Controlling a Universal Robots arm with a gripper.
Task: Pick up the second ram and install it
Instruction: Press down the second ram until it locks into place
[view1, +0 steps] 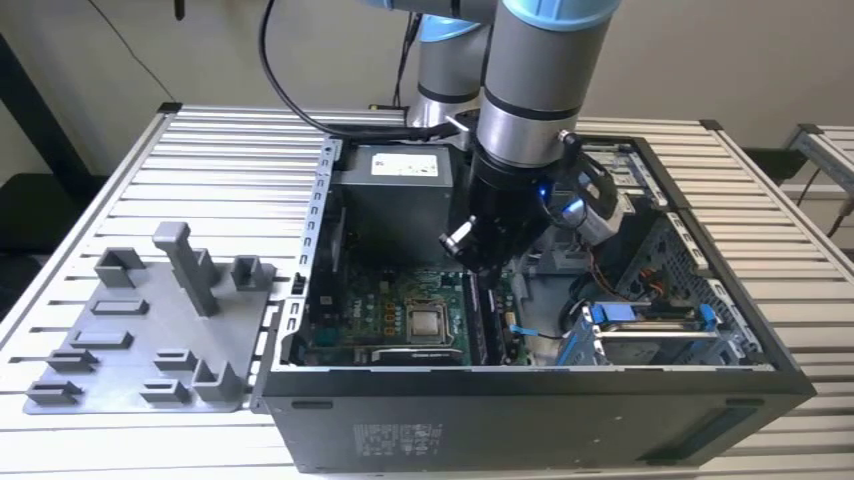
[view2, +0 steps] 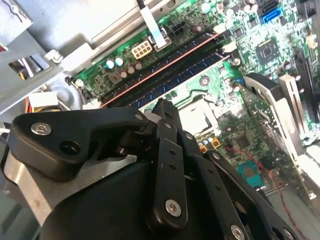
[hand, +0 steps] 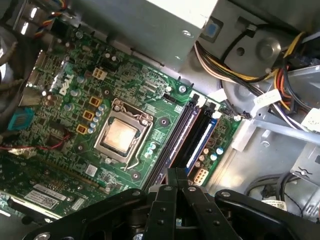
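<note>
My gripper (view1: 470, 262) reaches down into the open computer case (view1: 534, 400), over the memory slots beside the processor socket (hand: 122, 136). In both wrist views its black fingers (hand: 170, 200) are shut together, with the gripper (hand: 177, 173) (view2: 162, 106) just above the slots. A long, thin dark stick, which I take for the ram (hand: 176, 139) (view2: 160, 70) (view1: 482, 318), stands on edge in the slot row right under the fingertips. A second dark strip and a blue slot (hand: 202, 145) run alongside it. Nothing shows between the fingers.
A grey fixture plate (view1: 147, 330) with blocks and posts lies on the slatted table at the exterior view's left. Inside the case are the power supply (view1: 400, 190), bundled cables (hand: 260, 75) and a drive cage with blue tabs (view1: 647, 315). The case walls close in on the arm.
</note>
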